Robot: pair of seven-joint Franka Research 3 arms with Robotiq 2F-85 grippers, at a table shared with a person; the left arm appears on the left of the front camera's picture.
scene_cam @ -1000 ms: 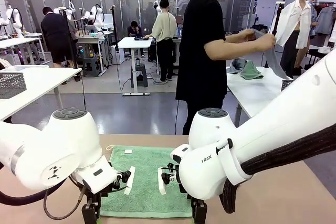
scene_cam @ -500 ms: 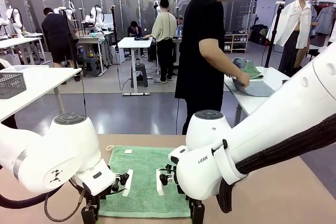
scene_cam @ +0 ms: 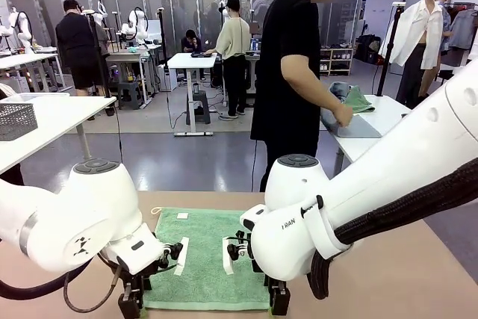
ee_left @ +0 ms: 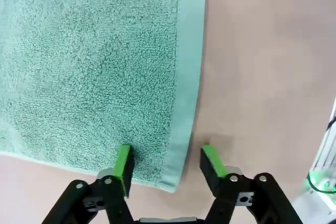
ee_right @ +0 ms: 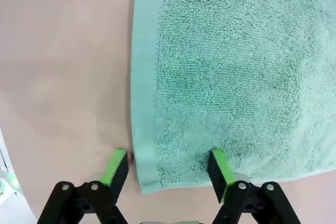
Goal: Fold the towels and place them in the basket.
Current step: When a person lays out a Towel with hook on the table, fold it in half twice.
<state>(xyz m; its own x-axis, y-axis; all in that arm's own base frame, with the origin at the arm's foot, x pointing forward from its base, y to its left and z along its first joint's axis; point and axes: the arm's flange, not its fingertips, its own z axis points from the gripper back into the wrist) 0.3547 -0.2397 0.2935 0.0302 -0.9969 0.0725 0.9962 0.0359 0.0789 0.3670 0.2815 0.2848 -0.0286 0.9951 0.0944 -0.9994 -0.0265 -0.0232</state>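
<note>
green towel (scene_cam: 210,258) lies flat and spread on the table (scene_cam: 403,274), between the two arms, its near edge toward the robot. white tag on the far part.

left gripper (ee_left: 166,155): jaws apart, straddling one near corner. one pad over the terry, the other over bare table, hem between them. low over the cloth; cannot tell if the pads touch it.

right gripper (ee_right: 167,157): jaws apart too, same set-up at the other near corner, hem between the pads.

person (scene_cam: 287,72) stands at the far side, turned to a side table, hand (scene_cam: 343,116) on a blue-grey cloth (scene_cam: 357,126). probably the second towel, not sure.

handling, as judged: terry, light, soft, no stiffness at all. it will sag and drape once lifted and won't hold a shape. the pile should give the pads good grip, little risk of slipping. nothing to break. the flat hem band is the firmest part, so the corners on the hem are the place to pinch, both at once, to keep the edge straight for the fold. risk: lying thin and flat on the table, the pads may close above it, or drag and bunch it instead of picking it up.
</note>
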